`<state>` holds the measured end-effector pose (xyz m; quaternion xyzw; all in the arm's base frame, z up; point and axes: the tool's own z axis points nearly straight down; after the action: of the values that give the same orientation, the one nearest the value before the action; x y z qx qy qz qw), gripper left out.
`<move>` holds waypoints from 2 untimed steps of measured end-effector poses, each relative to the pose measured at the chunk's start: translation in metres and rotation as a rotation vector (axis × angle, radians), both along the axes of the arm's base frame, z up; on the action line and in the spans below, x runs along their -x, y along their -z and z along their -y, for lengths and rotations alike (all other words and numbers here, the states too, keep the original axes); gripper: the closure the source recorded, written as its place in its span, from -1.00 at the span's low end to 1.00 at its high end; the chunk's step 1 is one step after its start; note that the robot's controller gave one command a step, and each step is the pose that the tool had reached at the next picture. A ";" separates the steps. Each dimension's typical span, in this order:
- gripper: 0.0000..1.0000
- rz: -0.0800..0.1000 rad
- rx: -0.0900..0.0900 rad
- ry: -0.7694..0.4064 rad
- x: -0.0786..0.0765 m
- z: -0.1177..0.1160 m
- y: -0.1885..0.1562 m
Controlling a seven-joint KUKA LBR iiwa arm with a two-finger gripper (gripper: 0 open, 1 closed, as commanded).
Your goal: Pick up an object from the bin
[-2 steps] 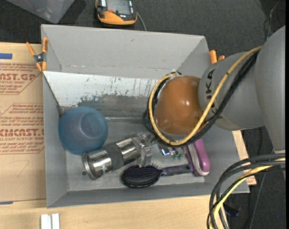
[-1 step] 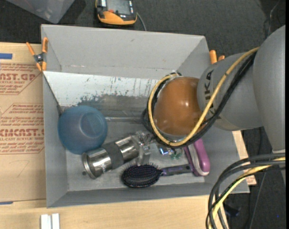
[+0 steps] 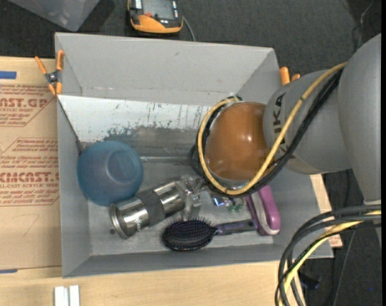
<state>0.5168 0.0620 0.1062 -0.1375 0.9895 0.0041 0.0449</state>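
One arm [image 3: 346, 126] reaches down into the bin [image 3: 161, 69].

Orange-and-black device [image 3: 155, 13] (cable attached), clear plastic box [image 3: 56, 6] to its left.

Even light, soft shadows, sheen on orange cover [image 3: 234, 146]

We note bin [image 3: 161, 75]: matt grey metal, 12 o'clock wall scratched. Blue cup [image 3: 110, 171] at 9 o'clock: smooth matt plastic. Canister [image 3: 145, 208] at 7: shiny metal. Brush [image 3: 188, 234] at 6: black plastic. Wrist cover [image 3: 234, 142]: glossy orange.
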 end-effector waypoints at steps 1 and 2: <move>1.00 0.022 -0.003 0.001 0.004 0.000 0.002; 1.00 0.070 -0.008 0.006 0.015 0.001 0.007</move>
<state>0.5021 0.0614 0.0992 -0.1344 0.9877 0.0031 0.0802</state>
